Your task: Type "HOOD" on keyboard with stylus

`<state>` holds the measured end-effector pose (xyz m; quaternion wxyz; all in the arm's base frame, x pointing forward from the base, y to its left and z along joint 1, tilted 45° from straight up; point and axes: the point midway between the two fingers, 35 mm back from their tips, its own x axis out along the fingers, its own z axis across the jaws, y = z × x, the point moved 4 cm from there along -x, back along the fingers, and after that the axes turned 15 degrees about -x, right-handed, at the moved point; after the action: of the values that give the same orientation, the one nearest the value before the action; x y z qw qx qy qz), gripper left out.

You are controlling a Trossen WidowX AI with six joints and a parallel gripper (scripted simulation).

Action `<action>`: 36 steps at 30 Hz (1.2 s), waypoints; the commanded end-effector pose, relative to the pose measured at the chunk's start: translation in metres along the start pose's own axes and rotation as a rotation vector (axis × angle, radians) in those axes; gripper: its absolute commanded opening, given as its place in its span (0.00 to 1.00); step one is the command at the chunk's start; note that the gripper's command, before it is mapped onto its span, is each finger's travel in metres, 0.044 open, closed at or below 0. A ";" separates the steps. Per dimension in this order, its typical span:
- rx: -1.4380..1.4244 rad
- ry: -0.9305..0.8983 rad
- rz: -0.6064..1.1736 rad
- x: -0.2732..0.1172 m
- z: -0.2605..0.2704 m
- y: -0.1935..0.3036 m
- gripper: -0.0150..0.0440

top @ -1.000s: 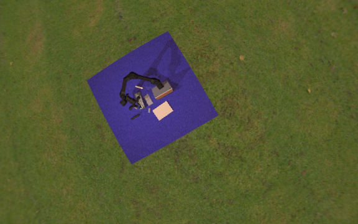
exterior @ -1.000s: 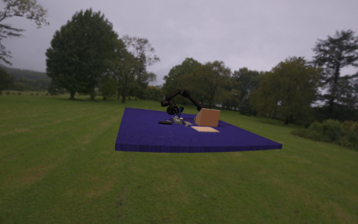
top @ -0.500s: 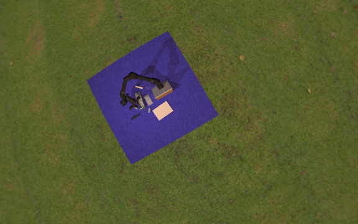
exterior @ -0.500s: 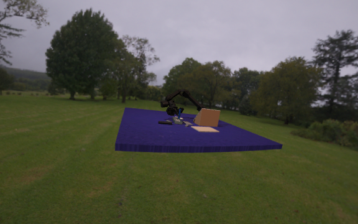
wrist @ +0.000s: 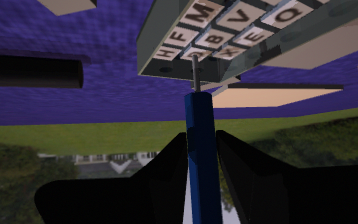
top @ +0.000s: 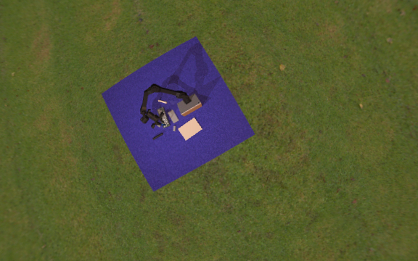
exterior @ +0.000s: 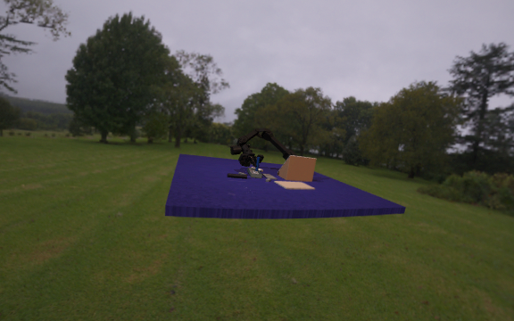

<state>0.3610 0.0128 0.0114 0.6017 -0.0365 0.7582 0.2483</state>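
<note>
My gripper [wrist: 201, 137] [top: 155, 122] [exterior: 252, 161] is shut on a blue stylus [wrist: 199, 130] [exterior: 257, 161] with a thin grey metal tip [wrist: 195, 70]. The tip points at the near edge of the grey keyboard [wrist: 260, 37] [top: 164, 117] [exterior: 255, 172], just at the key in the front row beside the H key [wrist: 165, 52]. Keys marked F, M, B, V, X, E and Q also show in the wrist view. I cannot tell whether the tip touches a key. The keyboard lies on the blue mat [top: 209, 138] [exterior: 221, 196] [wrist: 105, 45].
A black cylinder [wrist: 30, 71] [top: 157, 135] [exterior: 237, 176] lies on the mat near the keyboard. A tan flat board [top: 190, 128] [exterior: 294, 185] [wrist: 275, 97] and a cardboard box [top: 189, 104] [exterior: 298, 168] lie beyond. A small grey block [top: 173, 116] is beside the keyboard. Grass surrounds the mat.
</note>
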 end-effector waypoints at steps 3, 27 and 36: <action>-0.003 0.001 -0.002 0.002 -0.001 -0.003 0.39; -0.003 0.001 0.000 -0.016 0.006 0.029 0.39; -0.005 0.005 -0.003 -0.015 0.005 0.027 0.40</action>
<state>0.3600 0.0354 0.0334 0.6004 -0.0397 0.7589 0.2490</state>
